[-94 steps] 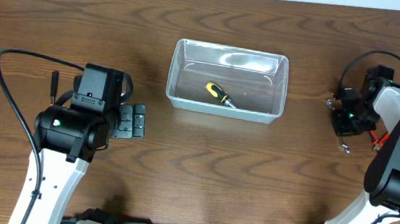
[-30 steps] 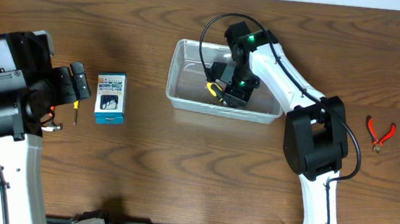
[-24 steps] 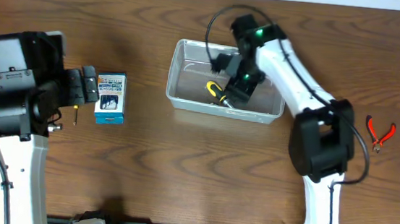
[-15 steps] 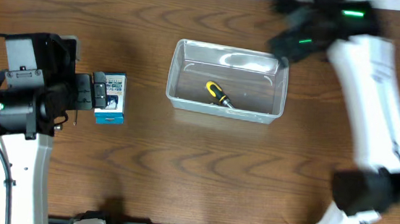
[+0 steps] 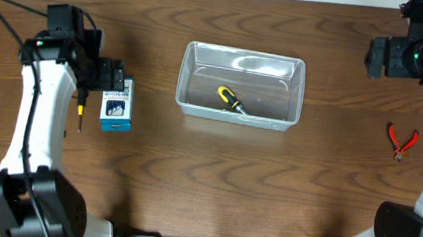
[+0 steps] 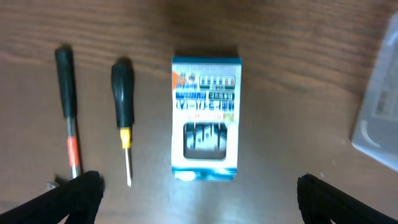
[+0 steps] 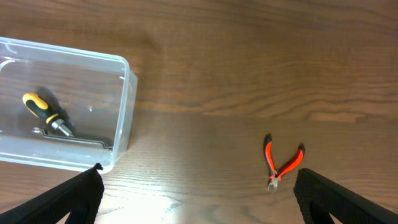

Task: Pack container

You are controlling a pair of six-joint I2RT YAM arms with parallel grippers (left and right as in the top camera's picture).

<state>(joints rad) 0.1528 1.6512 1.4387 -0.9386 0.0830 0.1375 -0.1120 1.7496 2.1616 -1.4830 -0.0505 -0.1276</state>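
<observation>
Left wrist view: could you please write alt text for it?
A blue-and-white box lies on the wooden table, centred ahead of the open left gripper. Left of it lie a black-and-yellow screwdriver and a black tool with a red band, side by side. A corner of the clear container shows at the right edge.

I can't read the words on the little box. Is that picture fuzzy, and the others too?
Left wrist view: yes, the blue-and-white box is blurred, print unreadable. Right wrist view: sharp, pale shine on the table. Overhead view: sharp, white glare on the container.
</observation>
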